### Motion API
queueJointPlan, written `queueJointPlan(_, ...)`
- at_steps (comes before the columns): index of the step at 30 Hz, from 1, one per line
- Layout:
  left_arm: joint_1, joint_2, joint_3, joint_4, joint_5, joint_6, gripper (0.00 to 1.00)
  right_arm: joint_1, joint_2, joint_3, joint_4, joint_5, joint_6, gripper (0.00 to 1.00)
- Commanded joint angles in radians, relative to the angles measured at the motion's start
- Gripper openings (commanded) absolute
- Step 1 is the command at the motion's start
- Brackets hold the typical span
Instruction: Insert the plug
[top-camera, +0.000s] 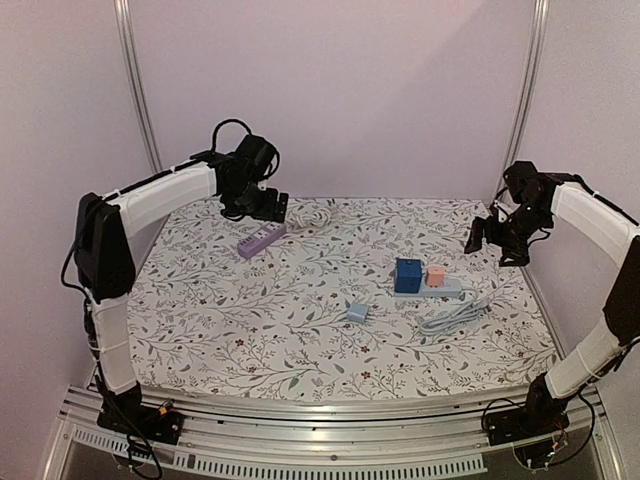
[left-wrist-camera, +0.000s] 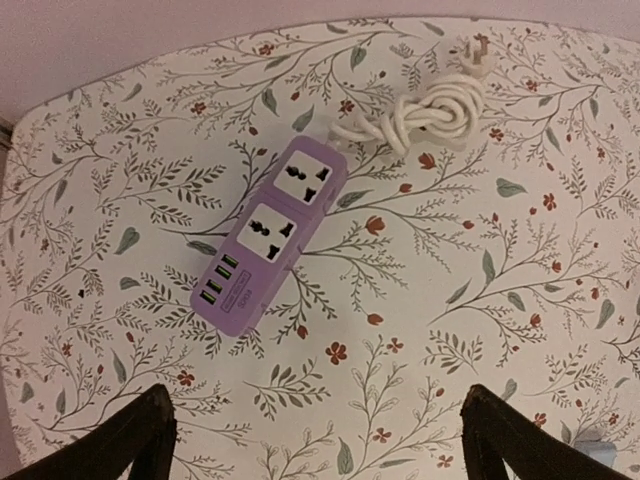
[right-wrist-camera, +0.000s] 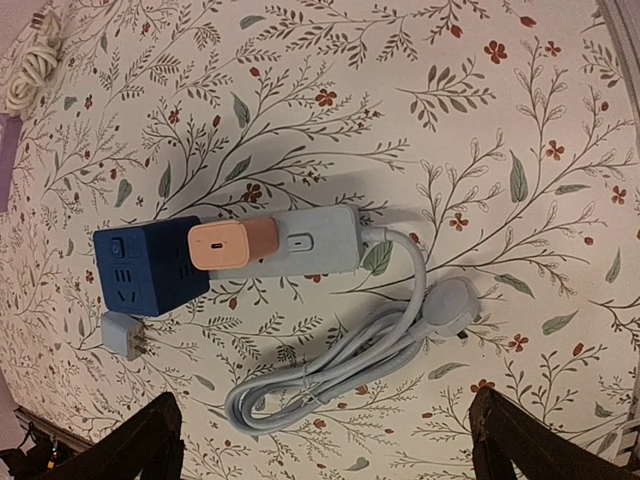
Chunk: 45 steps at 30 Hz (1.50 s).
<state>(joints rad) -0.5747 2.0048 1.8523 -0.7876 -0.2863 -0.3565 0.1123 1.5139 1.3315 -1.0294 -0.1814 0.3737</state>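
One purple strip (top-camera: 261, 238), one grey strip (right-wrist-camera: 325, 242), one loose plug (top-camera: 357, 313)

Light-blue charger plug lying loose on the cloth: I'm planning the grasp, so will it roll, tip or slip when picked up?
The light-blue charger plug is boxy with flat faces, so it probably won't roll; a nudge should slide it. It looks small, rigid and likely light. Its smooth plastic sides might slip when pinched.

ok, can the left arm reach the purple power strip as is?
Probably yes: the left gripper hangs open close to the purple power strip, nothing lies on it, and the white cord sits beyond its end.
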Motion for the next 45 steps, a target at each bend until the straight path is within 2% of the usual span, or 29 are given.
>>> queueJointPlan(1, 0.044, 0.113, 0.091, -0.126, 0.041, 0.076, 0.99, 0.007, -0.037, -0.009, -0.003, 0.002, 0.011, 0.99)
queueJointPlan(10, 0.146, 0.32, 0.266, -0.201, 0.062, 0.238, 0.99, 0.016, 0.011, 0.001, 0.007, -0.042, 0.036, 0.99)
queueJointPlan(17, 0.18, 0.425, 0.33, -0.208, 0.057, 0.303, 0.99, 0.032, 0.062, 0.048, -0.031, -0.054, 0.043, 0.99)
queueJointPlan(24, 0.215, 0.503, 0.364, -0.206, 0.147, 0.338, 0.99, 0.069, 0.147, 0.11, -0.063, -0.062, 0.06, 0.99)
queueJointPlan(27, 0.224, 0.528, 0.374, -0.207, 0.159, 0.355, 0.97, 0.093, 0.189, 0.144, -0.08, -0.057, 0.065, 0.99)
queueJointPlan(33, 0.24, 0.555, 0.394, -0.208, 0.186, 0.356, 0.78, 0.125, 0.22, 0.144, -0.083, -0.06, 0.084, 0.99)
queueJointPlan(38, 0.239, 0.546, 0.385, -0.224, 0.199, 0.392, 0.53, 0.14, 0.229, 0.153, -0.089, -0.063, 0.091, 0.99)
queueJointPlan(40, 0.236, 0.531, 0.366, -0.221, 0.193, 0.389, 0.46, 0.144, 0.228, 0.157, -0.089, -0.063, 0.09, 0.99)
queueJointPlan(45, 0.23, 0.452, 0.263, -0.185, 0.23, 0.362, 0.11, 0.15, 0.227, 0.153, -0.087, -0.061, 0.08, 0.99)
